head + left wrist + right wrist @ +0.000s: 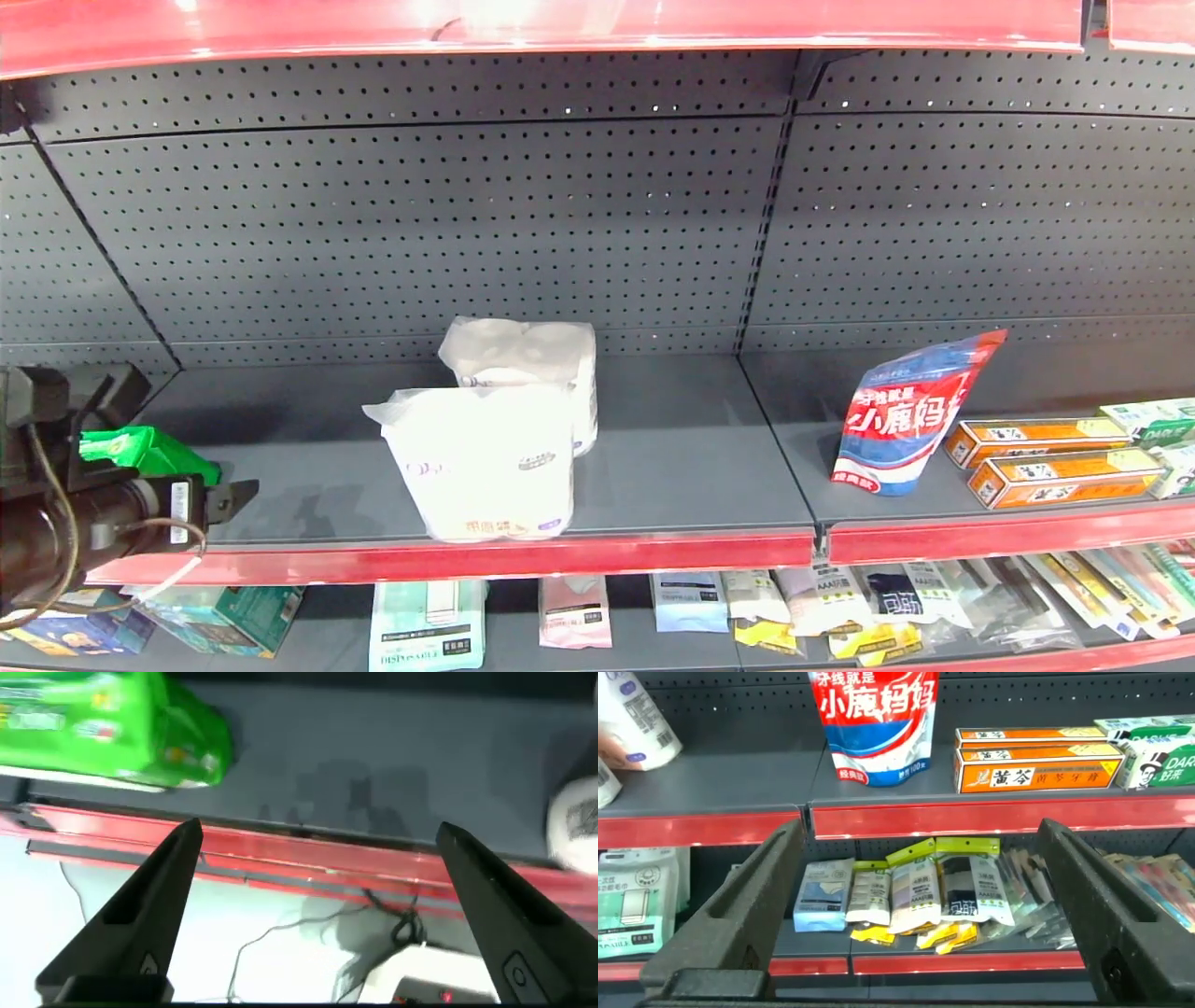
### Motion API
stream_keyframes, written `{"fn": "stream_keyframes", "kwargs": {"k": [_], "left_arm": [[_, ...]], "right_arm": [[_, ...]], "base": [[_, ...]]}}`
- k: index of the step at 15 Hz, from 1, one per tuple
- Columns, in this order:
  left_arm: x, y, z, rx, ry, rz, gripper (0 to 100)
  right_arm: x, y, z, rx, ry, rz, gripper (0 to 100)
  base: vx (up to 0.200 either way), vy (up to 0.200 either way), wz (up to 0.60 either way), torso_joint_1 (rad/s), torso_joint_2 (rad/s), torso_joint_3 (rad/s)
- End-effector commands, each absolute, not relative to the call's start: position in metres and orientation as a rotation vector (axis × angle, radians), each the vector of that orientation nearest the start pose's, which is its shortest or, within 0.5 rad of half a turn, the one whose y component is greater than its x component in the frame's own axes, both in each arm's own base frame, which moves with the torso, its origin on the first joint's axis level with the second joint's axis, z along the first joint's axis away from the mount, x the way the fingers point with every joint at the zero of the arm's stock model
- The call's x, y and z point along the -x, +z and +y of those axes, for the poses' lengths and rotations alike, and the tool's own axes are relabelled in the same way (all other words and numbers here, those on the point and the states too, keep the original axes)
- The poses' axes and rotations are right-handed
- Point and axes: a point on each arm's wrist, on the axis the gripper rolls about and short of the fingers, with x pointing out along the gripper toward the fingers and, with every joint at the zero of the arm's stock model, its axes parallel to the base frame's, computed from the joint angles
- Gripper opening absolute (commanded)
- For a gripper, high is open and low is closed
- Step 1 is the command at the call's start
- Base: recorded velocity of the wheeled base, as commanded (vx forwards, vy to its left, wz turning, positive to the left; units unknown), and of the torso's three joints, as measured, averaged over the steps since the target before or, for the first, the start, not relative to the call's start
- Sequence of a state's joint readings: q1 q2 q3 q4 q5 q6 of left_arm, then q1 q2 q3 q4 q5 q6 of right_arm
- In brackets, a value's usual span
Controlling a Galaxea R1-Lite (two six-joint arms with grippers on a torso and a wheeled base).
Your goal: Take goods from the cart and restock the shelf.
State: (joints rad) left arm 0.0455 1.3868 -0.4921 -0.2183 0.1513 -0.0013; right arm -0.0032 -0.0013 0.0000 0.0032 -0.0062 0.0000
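Note:
A green pack (149, 453) lies on the grey shelf (681, 448) at its far left end. My left gripper (201, 431) hovers just in front of that end of the shelf, by the red front lip. In the left wrist view the left gripper (318, 831) stands open and empty, and the green pack (121, 728) rests on the shelf beyond one fingertip. Two white paper-roll packs (495, 457) stand mid-shelf, one behind the other. My right gripper (920, 835) is open and empty, facing the shelf's right section.
A red, white and blue pouch (901, 420) stands on the right section beside two orange boxes (1055, 457). The lower shelf holds several small hanging packets (915, 891) and boxes (224, 616). Bare shelf floor lies between the green pack and the paper rolls.

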Motion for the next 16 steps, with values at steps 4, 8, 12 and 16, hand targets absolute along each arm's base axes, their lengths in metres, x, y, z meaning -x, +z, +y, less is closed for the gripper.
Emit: {"fn": "stream_keyframes", "kwargs": {"k": [4, 8, 12, 16], "left_arm": [[-0.236, 0.107, 0.002, -0.063, 0.137, 0.711, 100], [-0.247, 0.093, -0.014, -0.087, 0.076, 0.732, 100], [-0.256, 0.081, -0.024, -0.101, 0.045, 0.744, 100], [-0.265, 0.073, -0.035, -0.107, 0.013, 0.723, 100]], "right_arm": [[0.023, 0.075, 0.000, 0.000, -0.009, 0.003, 100], [0.023, 0.075, 0.000, 0.000, -0.009, 0.003, 100], [0.023, 0.075, 0.000, 0.000, -0.009, 0.003, 100], [0.023, 0.075, 0.000, 0.000, -0.009, 0.003, 100]], "base": [[0.000, 0.000, 0.00, 0.000, 0.00, 0.000], [0.000, 0.000, 0.00, 0.000, 0.00, 0.000], [0.000, 0.000, 0.00, 0.000, 0.00, 0.000], [0.000, 0.000, 0.00, 0.000, 0.00, 0.000]]}}
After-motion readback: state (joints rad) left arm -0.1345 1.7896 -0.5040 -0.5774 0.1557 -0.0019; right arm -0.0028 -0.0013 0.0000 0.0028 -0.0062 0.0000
